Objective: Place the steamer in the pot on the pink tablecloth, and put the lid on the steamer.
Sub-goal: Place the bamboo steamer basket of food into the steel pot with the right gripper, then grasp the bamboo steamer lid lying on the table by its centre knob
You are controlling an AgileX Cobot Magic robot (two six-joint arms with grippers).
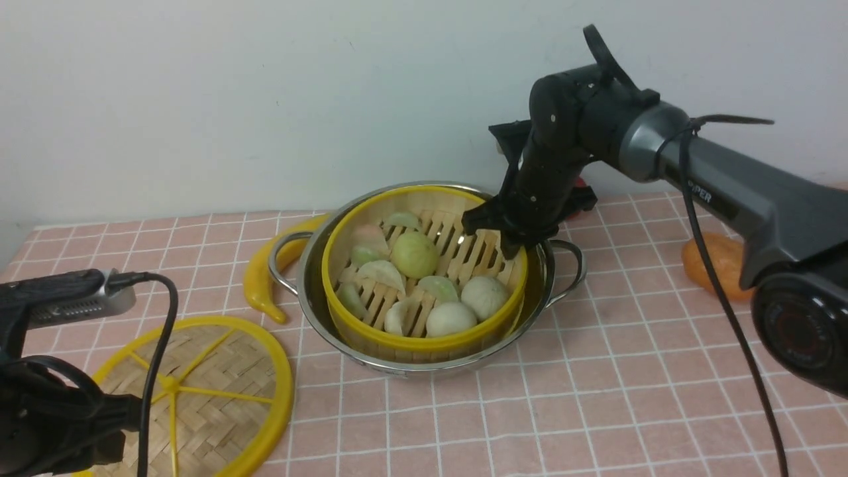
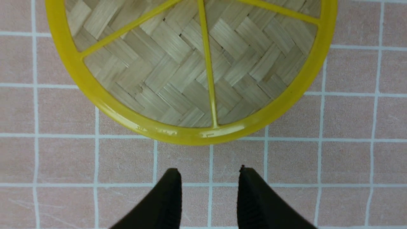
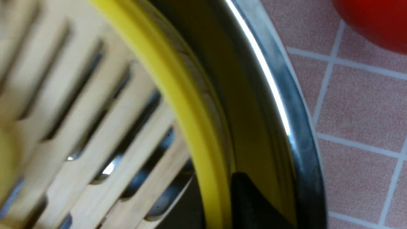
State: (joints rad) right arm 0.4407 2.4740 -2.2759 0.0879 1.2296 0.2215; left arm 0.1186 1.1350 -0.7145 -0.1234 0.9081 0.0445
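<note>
- Just ahead of the left gripper point(image 2: 209, 171), jaws apart and empty, the lid point(image 2: 178, 63) lies flat on the pink tablecloth point(image 2: 63, 159).
- It looks light and stiff; the near edge of its yellow rim seems the best hold.
- Farther off, the steamer point(image 1: 411, 344) sits in the pot point(image 1: 306, 285); the right gripper point(image 1: 490, 238) straddles its rim, and I cannot tell whether it is clamped.

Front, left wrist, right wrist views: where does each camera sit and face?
Front view: between the arms, facing forward at the steamer in the pot; both arms show.
Left wrist view: down at the lid; open left gripper shows.
Right wrist view: close on steamer rim and pot; both fingertips of the right gripper show.
Shared: front and left wrist both see the lid.
</note>
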